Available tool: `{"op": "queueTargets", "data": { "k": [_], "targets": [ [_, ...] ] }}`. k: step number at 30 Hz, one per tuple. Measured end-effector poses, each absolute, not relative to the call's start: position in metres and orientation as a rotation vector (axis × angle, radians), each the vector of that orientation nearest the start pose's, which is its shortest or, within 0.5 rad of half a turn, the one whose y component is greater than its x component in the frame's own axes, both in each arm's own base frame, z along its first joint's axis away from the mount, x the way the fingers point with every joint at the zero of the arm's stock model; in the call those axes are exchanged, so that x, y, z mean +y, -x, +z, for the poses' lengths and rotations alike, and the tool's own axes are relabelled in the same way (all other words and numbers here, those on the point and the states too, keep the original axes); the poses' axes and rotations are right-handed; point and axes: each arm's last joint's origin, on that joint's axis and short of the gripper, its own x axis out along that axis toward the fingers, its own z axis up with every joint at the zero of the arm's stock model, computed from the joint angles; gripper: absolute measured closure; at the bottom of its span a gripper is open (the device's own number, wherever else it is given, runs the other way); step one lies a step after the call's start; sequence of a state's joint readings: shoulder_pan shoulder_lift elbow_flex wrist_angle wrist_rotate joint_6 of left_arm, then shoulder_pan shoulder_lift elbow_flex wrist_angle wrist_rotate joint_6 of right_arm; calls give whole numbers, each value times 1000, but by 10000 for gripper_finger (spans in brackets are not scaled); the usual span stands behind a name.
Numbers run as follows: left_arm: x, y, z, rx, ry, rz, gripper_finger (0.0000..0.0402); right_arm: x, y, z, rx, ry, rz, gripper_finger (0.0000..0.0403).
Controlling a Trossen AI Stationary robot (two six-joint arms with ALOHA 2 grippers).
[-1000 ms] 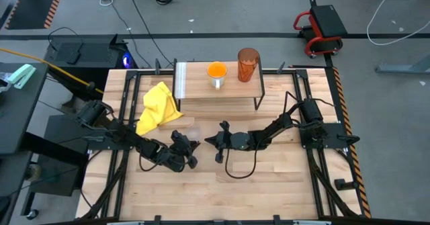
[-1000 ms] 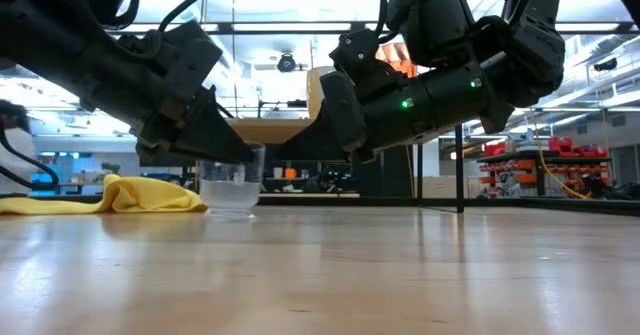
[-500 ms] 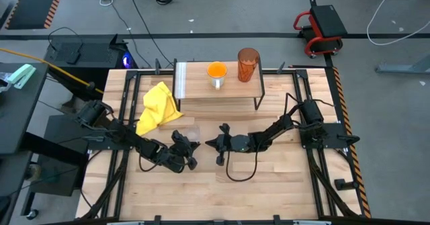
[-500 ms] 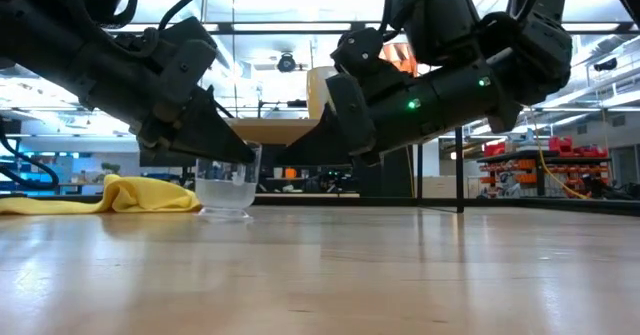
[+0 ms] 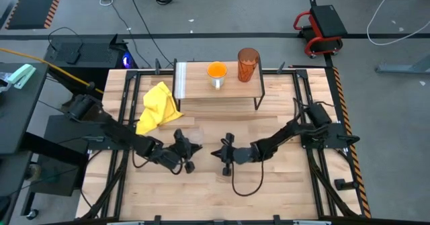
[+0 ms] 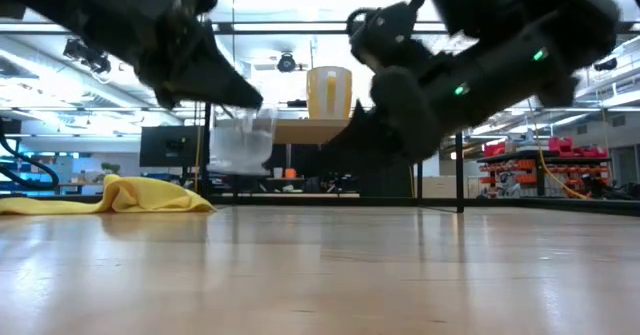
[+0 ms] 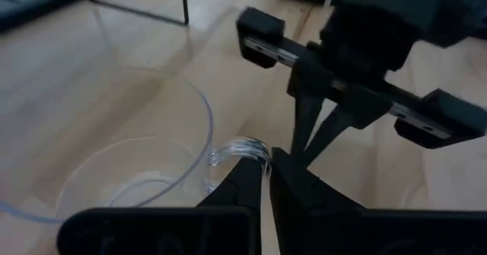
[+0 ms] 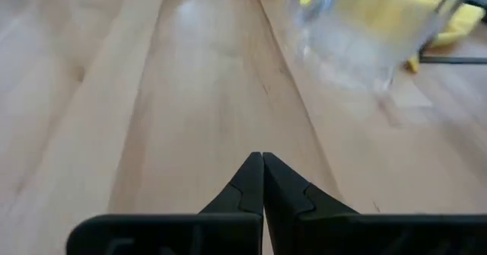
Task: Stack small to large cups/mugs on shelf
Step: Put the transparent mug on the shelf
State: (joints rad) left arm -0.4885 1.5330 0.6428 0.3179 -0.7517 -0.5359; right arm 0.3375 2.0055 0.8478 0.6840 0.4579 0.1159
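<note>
The small clear glass cup (image 6: 240, 140) hangs in the air above the table, with my left gripper (image 7: 268, 171) shut on it. The cup's open mouth (image 7: 137, 148) faces the left wrist camera. My right gripper (image 8: 262, 164) is shut on nothing, low over the table just right of the cup, and points at it (image 8: 358, 34). On the shelf (image 5: 201, 91) at the far middle stand the orange mug (image 5: 216, 70) and the tall amber tumbler (image 5: 248, 64), each on its base. My left gripper pinches the cup's clear handle loop (image 7: 242, 147) between its two fingers. The fingers come slanting down from the table's left side. The cup is lifted clear of the table, slightly tilted, and sits beside and below the fingers.
A crumpled yellow cloth (image 5: 158, 107) lies on the table left of the shelf, behind my left arm. Bare wood spreads along the near half of the table (image 5: 269, 191). The shelf stands on thin black legs (image 5: 256, 103).
My left gripper has risen with the glass cup, which stood on the table a second ago and now hangs clear of it, slightly tipped. My right gripper has drawn back toward the table's near edge, away from the cup.
</note>
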Motion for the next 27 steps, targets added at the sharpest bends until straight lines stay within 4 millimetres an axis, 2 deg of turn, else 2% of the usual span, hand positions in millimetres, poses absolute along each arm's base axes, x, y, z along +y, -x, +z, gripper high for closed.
{"op": "queueTargets", "data": {
  "k": [10,17,23,27],
  "targets": [
    [-104,-241,215,307,128,334,385,146,-320,135,473,145,-155,397],
    [-83,-225,249,234,81,355,385,163,-302,142,488,185,-212,397],
    [-55,-217,260,251,29,425,385,168,-296,140,497,202,-232,397],
    [-37,-219,263,286,-22,366,385,167,-297,140,498,205,-237,397]
  ]
}}
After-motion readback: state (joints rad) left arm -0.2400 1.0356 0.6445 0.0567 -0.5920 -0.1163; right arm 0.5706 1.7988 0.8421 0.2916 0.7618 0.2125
